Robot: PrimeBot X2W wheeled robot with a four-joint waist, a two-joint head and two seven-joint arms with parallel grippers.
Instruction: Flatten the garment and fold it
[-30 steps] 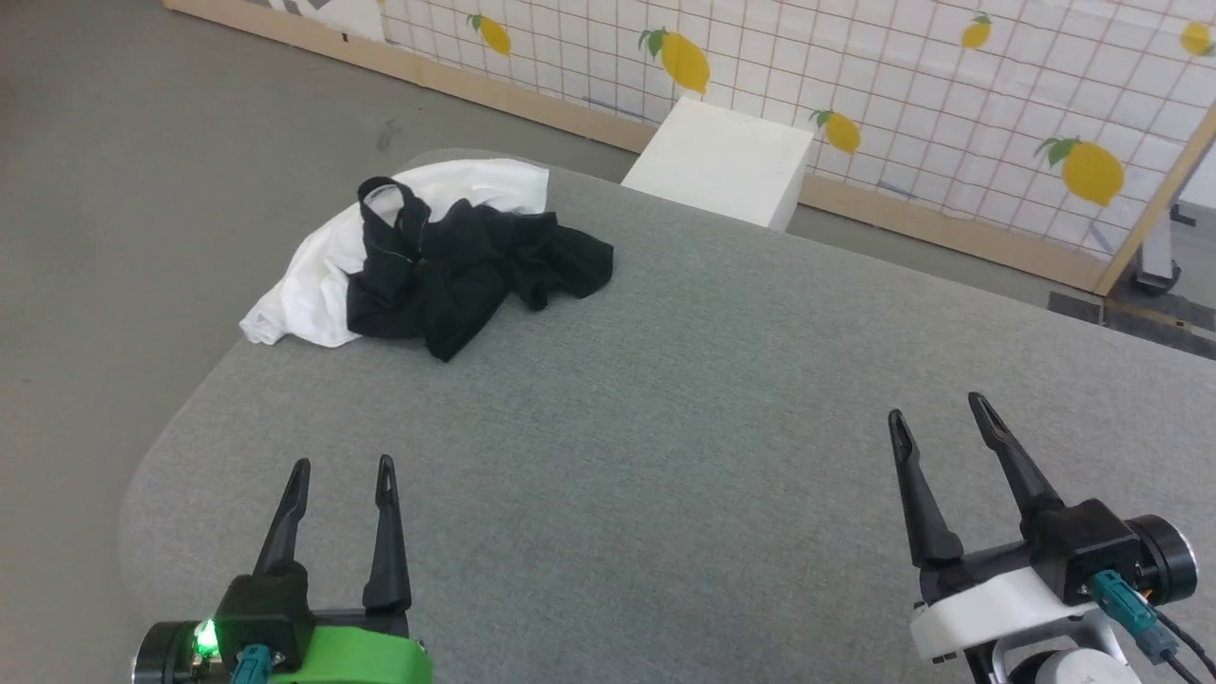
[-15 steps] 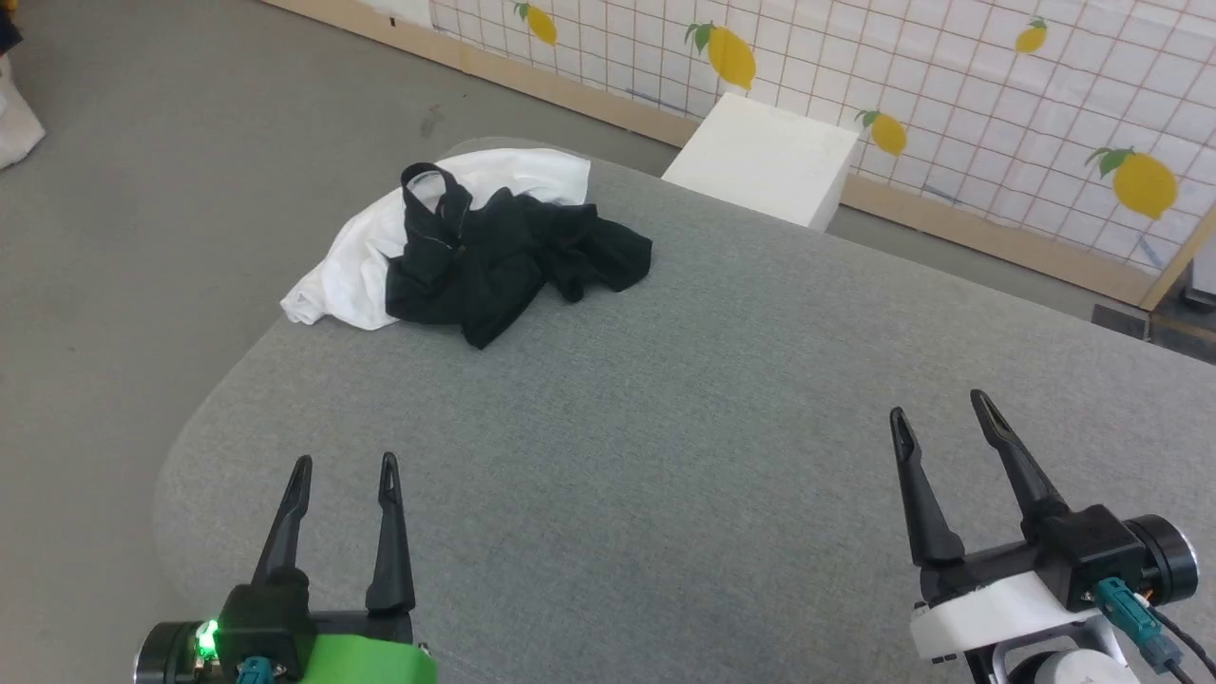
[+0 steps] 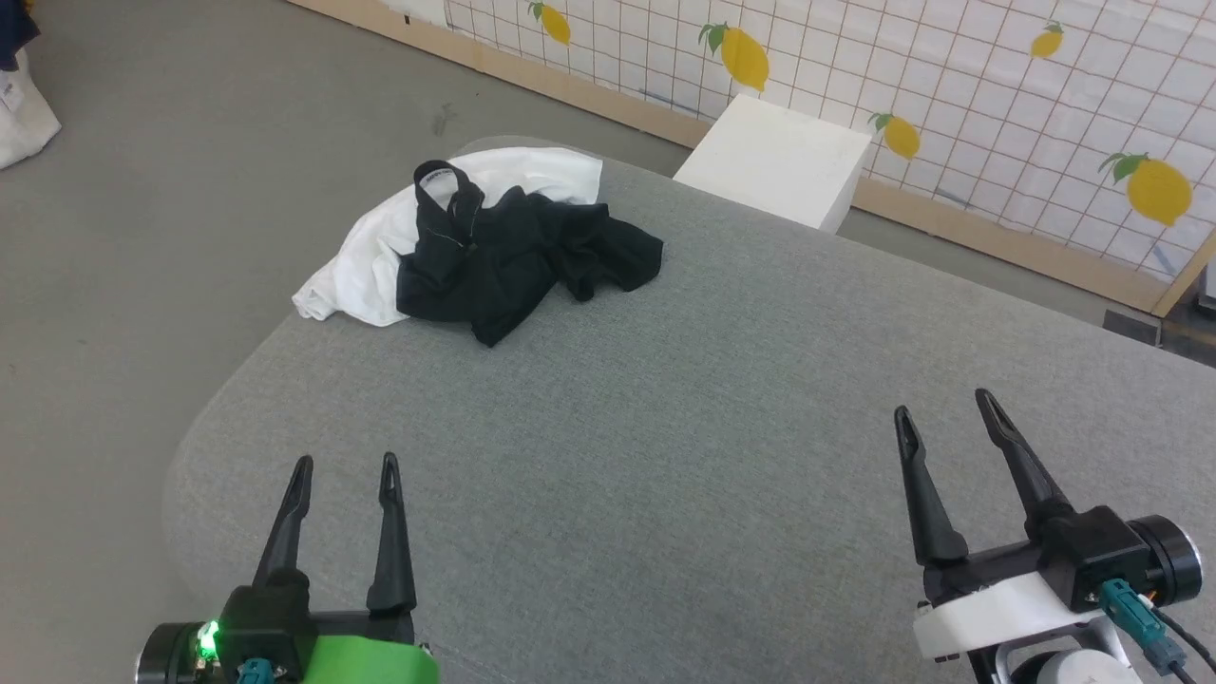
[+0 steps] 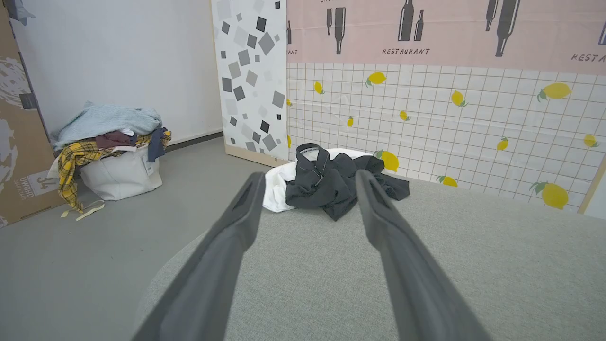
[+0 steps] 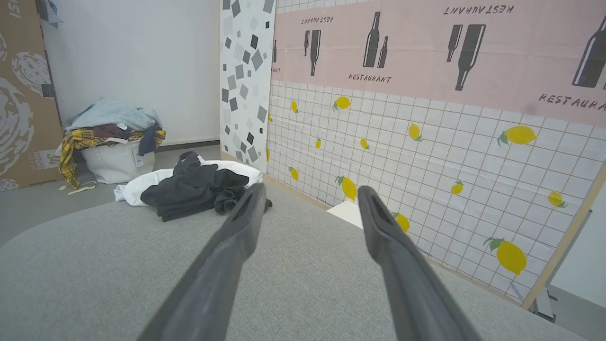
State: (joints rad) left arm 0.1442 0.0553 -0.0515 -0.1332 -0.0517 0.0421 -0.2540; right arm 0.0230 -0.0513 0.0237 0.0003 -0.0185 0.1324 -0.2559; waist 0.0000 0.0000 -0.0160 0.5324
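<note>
The garment [image 3: 494, 252] lies crumpled at the far left corner of the grey table [image 3: 665, 427], white body underneath, black sleeves and neckband bunched on top. It also shows ahead in the left wrist view [image 4: 331, 182] and at the left in the right wrist view [image 5: 194, 187]. Its white part hangs slightly over the table's edge. My left gripper [image 3: 346, 467] hovers open near the front left, well short of the garment. Open too, my right gripper [image 3: 942, 407] sits at the front right, nothing between its fingers.
A white box [image 3: 774, 161] stands on the floor behind the table, in front of a lemon-print partition [image 3: 950, 85]. A bag piled with clothes [image 4: 113, 151] sits on the floor to the left, next to a cardboard panel [image 4: 19, 142].
The head camera has turned left, so the whole picture has shifted right. Garment and both grippers have kept their places.
</note>
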